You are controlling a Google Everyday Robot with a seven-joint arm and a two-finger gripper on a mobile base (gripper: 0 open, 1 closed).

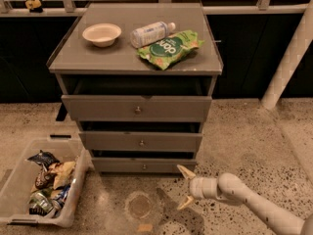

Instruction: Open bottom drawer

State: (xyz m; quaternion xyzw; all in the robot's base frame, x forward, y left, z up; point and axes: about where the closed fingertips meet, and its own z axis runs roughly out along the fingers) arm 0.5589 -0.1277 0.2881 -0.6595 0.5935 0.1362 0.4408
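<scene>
The grey cabinet has three drawers. The bottom drawer is the lowest and shortest front, with a small round metal knob at its centre. It looks shut, with a dark gap above it. My gripper is low over the floor, just right of and in front of the bottom drawer's right end. Its two pale fingers are spread apart and hold nothing. It points left toward the drawer, about a drawer-half's width from the knob.
A bowl, a bottle and a green chip bag lie on the cabinet top. A clear bin of snack packets stands on the floor at the left. A white post rises at the right.
</scene>
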